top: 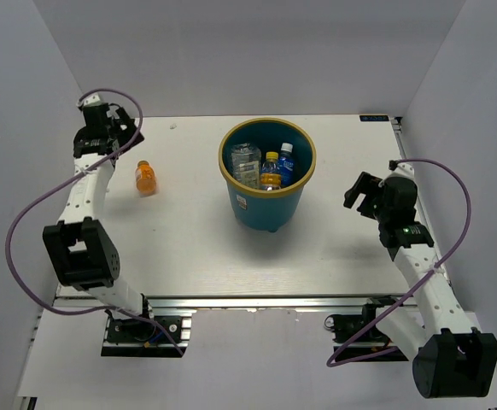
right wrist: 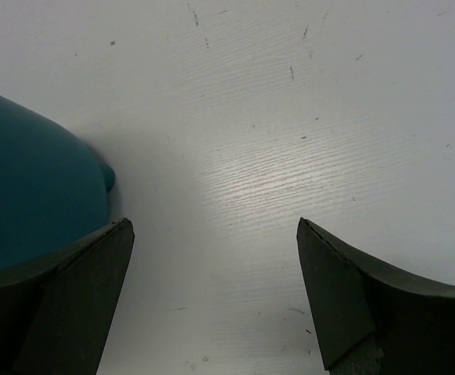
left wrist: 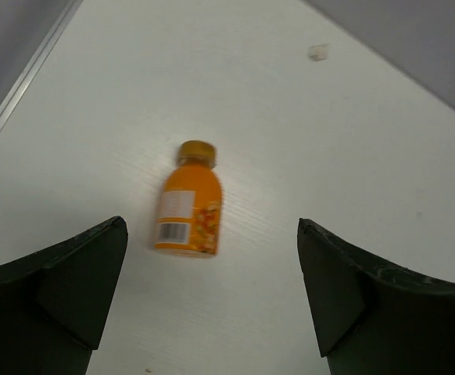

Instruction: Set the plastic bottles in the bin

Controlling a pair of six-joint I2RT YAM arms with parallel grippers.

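Pale grey walls close in a white table [top: 189, 256], and on it stands the teal bin [top: 270, 212], already holding several bottles [top: 271, 169].

The right gripper [right wrist: 213, 225] hangs spread and empty just beside the bin's wall. If it swings left it could nudge the bin and shift the drop target.

The left gripper [top: 122, 130] is also spread wide and empty, hovering over the one orange bottle [left wrist: 188, 201] left on the table, well apart from the bin. That bottle lies on its side, cap pointing away, and sits left of centre between the fingers. Coming straight down, the left finger [left wrist: 71, 273] would probably meet it first and roll it aside, or land on top of it. A shallow pinch on the smooth round body could also slip on the way to the bin.
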